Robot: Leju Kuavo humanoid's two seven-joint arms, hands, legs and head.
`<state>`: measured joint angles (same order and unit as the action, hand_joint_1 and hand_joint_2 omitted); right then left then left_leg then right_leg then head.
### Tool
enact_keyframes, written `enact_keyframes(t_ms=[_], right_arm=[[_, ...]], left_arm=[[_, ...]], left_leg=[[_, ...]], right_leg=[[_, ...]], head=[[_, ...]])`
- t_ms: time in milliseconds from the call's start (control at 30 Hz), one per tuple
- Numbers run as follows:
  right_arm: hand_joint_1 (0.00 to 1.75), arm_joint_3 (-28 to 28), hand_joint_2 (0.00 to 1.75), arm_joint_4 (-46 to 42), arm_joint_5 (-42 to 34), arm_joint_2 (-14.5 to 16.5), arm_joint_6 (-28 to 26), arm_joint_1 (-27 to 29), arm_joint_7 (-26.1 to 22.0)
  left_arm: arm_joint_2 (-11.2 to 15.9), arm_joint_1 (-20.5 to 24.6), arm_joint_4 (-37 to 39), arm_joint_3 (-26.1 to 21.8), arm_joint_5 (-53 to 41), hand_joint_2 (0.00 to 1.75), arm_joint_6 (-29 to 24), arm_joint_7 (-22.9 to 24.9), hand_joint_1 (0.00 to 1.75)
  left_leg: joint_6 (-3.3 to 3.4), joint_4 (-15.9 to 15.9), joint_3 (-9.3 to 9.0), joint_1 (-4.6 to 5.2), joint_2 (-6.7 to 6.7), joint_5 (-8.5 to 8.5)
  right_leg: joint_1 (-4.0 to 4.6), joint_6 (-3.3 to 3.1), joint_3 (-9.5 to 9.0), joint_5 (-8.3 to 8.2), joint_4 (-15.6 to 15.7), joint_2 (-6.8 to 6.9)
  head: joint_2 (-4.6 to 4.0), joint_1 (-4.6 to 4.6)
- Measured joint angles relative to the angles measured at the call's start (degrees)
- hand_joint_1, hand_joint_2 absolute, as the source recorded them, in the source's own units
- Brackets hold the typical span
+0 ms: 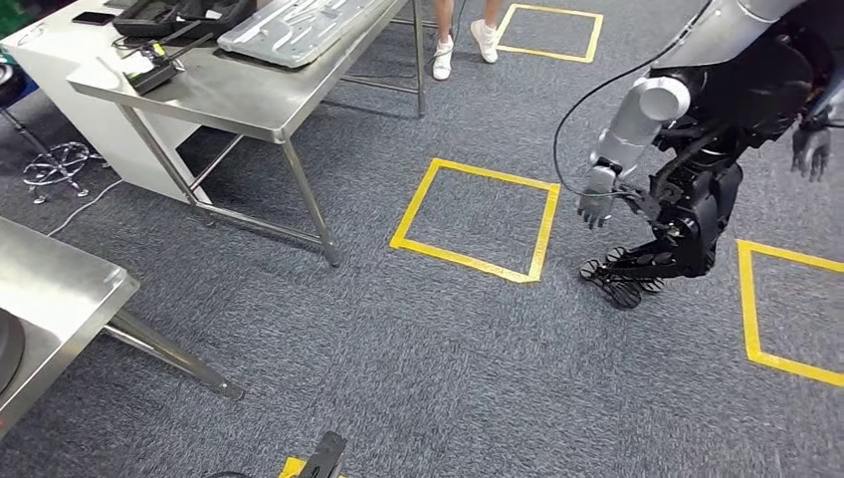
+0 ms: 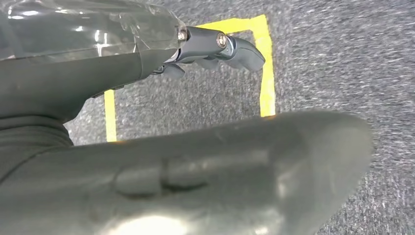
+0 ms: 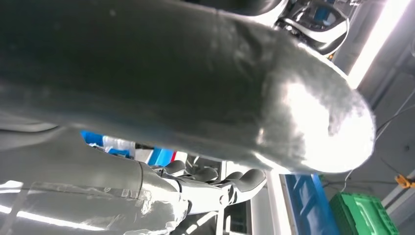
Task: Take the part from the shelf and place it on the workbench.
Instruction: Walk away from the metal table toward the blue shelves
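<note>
Two hands, and neither carries anything: the left hand (image 1: pixel 597 204) hangs in the left wrist view over the grey carpet (image 1: pixel 398 339), its fingers (image 2: pixel 235 49) slack, slightly curled and closed on nothing, while the right hand (image 1: pixel 811 149) shows in the right wrist view, fingers (image 3: pixel 244 181) loosely bent, palm bare as well. The part itself I cannot pick out, and no shelf is in sight. A yellow taped square (image 1: pixel 476 216) sits dead centre on the floor, another yellow square (image 1: pixel 786 309) at four o'clock. Up at eleven o'clock stands a steel worktop (image 1: pixel 249 95) carrying a long grey tray (image 1: pixel 299 28) and black cases (image 1: pixel 179 15); a second steel worktop (image 1: pixel 60 299) corners in at eight o'clock. A person's legs in white shoes (image 1: pixel 463 45) wait at twelve. My read: this is the walking stage, nothing fetched. Done well, that means keeping both arms low and quiet, squaring up to the shelf before reaching, and steering wide of those table legs and the bystander.
</note>
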<state>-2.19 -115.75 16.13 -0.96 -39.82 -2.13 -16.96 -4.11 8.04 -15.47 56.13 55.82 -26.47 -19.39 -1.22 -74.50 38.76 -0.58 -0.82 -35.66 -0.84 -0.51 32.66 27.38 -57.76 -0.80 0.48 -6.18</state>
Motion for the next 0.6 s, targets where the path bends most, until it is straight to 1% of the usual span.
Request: enact_keyframes(t_ms=[33,67,100,133,167,200,267,300,333,367,400,433,467,500,533,567,600], right_arm=[[0.0,0.0,0.0,0.0,0.0,0.0,0.0,0.0,0.0],[0.0,0.0,0.0,0.0,0.0,0.0,0.0,-0.02,0.01],[0.0,0.0,0.0,0.0,0.0,0.0,0.0,-0.04,0.03],[0.0,0.0,0.0,0.0,0.01,0.0,0.0,-0.11,0.05],[0.0,0.0,0.0,0.0,0.02,0.0,0.0,-0.19,0.12],[0.0,0.0,0.0,0.0,0.03,0.0,0.0,-0.24,0.2],[0.0,0.0,0.0,-0.01,0.11,-0.01,0.0,-0.23,0.37],[0.0,0.0,0.0,-0.02,0.16,-0.02,-0.01,-0.19,0.43],[0.0,0.0,0.0,-0.03,0.24,-0.03,-0.01,-0.19,0.46],[0.0,0.01,0.0,-0.03,0.28,-0.04,-0.02,-0.19,0.5],[0.0,0.01,0.0,-0.03,0.32,-0.04,-0.02,-0.18,0.56],[0.0,0.02,0.0,-0.03,0.33,-0.04,-0.02,-0.13,0.61],[0.0,0.02,0.0,-0.02,0.33,-0.04,-0.02,-0.04,0.67],[0.0,0.02,0.0,-0.02,0.33,-0.04,-0.02,0.04,0.71],[0.0,0.02,0.0,-0.02,0.33,-0.04,-0.02,0.09,0.73],[0.0,0.02,0.0,-0.03,0.36,-0.04,-0.02,0.12,0.74],[0.0,0.02,0.0,-0.03,0.39,-0.04,-0.02,0.12,0.74]], left_arm=[[0.0,-0.06,0.0,0.0,0.01,0.0,0.0,0.0,0.0],[0.0,-0.07,0.0,0.0,0.0,0.0,0.0,0.0,0.0],[0.0,-0.02,0.0,0.0,-0.01,0.0,0.01,0.0,0.0],[0.0,0.04,0.0,0.0,-0.02,0.0,0.02,0.0,0.0],[0.0,0.11,0.0,0.0,-0.03,0.0,0.03,0.0,0.0],[0.0,0.14,0.0,0.0,-0.04,0.0,0.05,0.0,0.0],[-0.02,0.17,0.0,0.0,-0.07,0.0,0.11,0.01,0.0],[-0.03,0.19,0.0,0.0,-0.11,0.0,0.16,0.02,0.0],[-0.05,0.22,0.0,0.0,-0.19,0.0,0.22,0.02,0.0],[-0.07,0.25,0.0,0.0,-0.3,0.0,0.3,0.02,0.0],[-0.07,0.24,0.0,0.0,-0.39,0.0,0.36,0.02,0.0],[-0.06,0.21,0.0,0.0,-0.47,0.0,0.4,0.03,0.0],[-0.05,0.17,0.0,0.0,-0.51,0.0,0.43,0.05,0.0],[-0.05,0.14,0.0,0.0,-0.54,0.0,0.44,0.07,0.0],[-0.05,0.13,0.0,0.0,-0.59,0.0,0.44,0.09,0.0],[-0.05,0.15,0.0,0.0,-0.68,0.0,0.45,0.11,0.0],[-0.05,0.19,0.0,0.0,-0.79,0.0,0.45,0.11,0.0]], left_leg=[[0.3,1.33,-0.5,0.08,0.19,1.43],[0.75,4.68,-1.94,0.2,0.57,3.61],[1.27,8.77,-3.68,0.34,1.29,5.62],[1.69,12.35,-5.18,0.43,2.05,6.98],[1.96,14.72,-6.12,0.53,2.67,7.67],[2.1,15.75,-6.45,0.63,3.05,7.69],[2.28,16.31,-6.63,0.61,2.64,7.82],[2.49,16.67,-6.78,0.51,2.31,8.01],[2.74,17.04,-6.92,0.36,1.91,8.21],[2.95,17.33,-7.02,0.22,1.49,8.38],[3.07,17.39,-7.03,0.26,1.1,8.41],[3.16,17.38,-7.0,0.27,0.67,8.4],[3.18,17.34,-6.97,0.28,0.23,8.37],[3.18,17.28,-6.96,0.26,-0.21,8.32],[3.1,17.18,-6.97,0.21,-0.58,8.22],[2.97,17.02,-7.0,0.14,-0.91,8.08],[2.74,16.8,-7.04,0.11,-1.2,7.87]], right_leg=[[0.09,0.0,-0.08,0.0,-0.01,-0.46],[0.17,0.01,-0.19,0.01,-0.01,-0.92],[0.21,0.04,-0.29,0.02,0.0,-1.33],[0.3,0.13,-0.3,0.06,-0.06,-1.71],[0.32,0.31,-0.22,0.05,-0.11,-2.04],[0.27,0.52,-0.09,0.03,-0.13,-2.32],[0.13,1.13,0.08,0.05,-0.18,-2.81],[0.12,1.41,0.21,0.43,-0.58,-2.55],[0.16,1.65,0.67,1.33,-1.77,-2.01],[0.16,1.83,1.67,2.84,-4.13,-1.23],[0.16,2.01,3.23,4.74,-7.55,-0.45],[0.08,2.19,5.0,6.55,-11.35,-0.04],[0.0,2.39,6.48,7.69,-14.5,0.14],[-0.09,2.55,7.13,7.71,-15.91,0.24],[-0.18,2.67,6.67,6.6,-15.03,0.39],[-0.28,2.75,5.2,4.67,-12.13,0.71],[-0.37,2.79,3.2,2.72,-8.08,1.42]], head=[[0.0,-0.02],[0.01,-0.03],[0.01,-0.04],[0.02,-0.01],[0.02,0.01],[0.02,0.03],[0.02,0.05],[0.02,0.1],[0.01,0.23],[0.01,0.37],[0.01,0.51],[0.01,0.59],[0.01,0.59],[0.01,0.59],[0.02,0.58],[0.02,0.6],[0.02,0.63]])
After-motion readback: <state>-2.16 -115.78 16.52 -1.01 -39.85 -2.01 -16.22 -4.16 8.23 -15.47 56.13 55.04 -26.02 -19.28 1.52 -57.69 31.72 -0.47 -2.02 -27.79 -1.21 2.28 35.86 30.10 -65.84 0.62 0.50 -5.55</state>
